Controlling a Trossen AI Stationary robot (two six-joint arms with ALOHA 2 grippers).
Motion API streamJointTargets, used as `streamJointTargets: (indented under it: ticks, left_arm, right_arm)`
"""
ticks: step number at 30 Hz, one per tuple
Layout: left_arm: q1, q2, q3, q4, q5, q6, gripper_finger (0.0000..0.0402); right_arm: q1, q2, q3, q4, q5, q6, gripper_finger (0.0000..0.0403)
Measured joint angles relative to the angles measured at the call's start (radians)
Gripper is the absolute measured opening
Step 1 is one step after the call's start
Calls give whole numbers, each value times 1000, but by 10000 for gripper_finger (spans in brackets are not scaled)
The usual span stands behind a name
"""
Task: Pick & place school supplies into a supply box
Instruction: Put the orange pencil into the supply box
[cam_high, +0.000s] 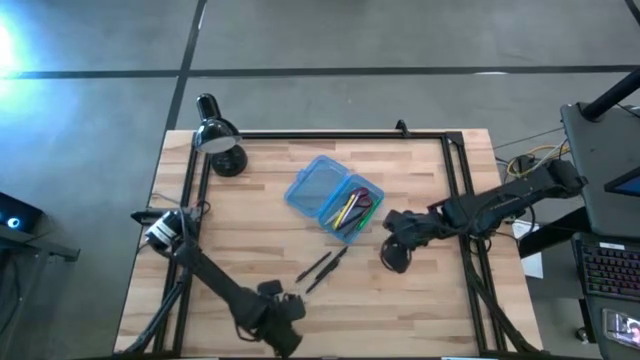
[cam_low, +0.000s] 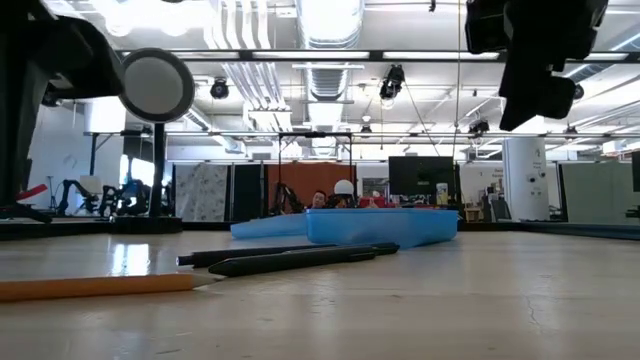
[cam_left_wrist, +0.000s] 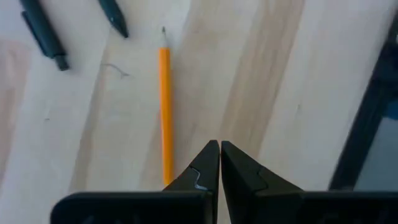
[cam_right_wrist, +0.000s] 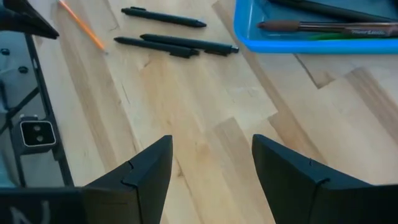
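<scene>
Fingers pressed together and empty, the left gripper (cam_left_wrist: 219, 163) hovers beside the orange pencil (cam_left_wrist: 165, 112) near the bench's front edge; light, stiff and prone to rolling, it probably wants a mid-shaft pinch, while the right gripper (cam_right_wrist: 211, 168), fingers spread, waits beside the supply box (cam_high: 333, 196).

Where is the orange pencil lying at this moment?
The orange pencil lies on the table's front part, just ahead of the shut left gripper, with the three black pens beyond its tip.

no legible text, faint unreadable print along a pen (cam_right_wrist: 323, 27)
</scene>
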Motion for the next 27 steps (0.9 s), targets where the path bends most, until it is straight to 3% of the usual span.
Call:
streamJointTargets:
  ticks: [5,14,27]
  left_arm:
    - [-15,14,0,-31,-31,8,18]
    - [-3,22,-3,-86,-37,61,126]
    - [12,52,-75,2,-5,19,135]
  right_arm:
    - [12,1,-15,29,21,26,210]
    - [17,1,-28,41,20,40,210]
    - [16,1,-30,47,37,40,210]
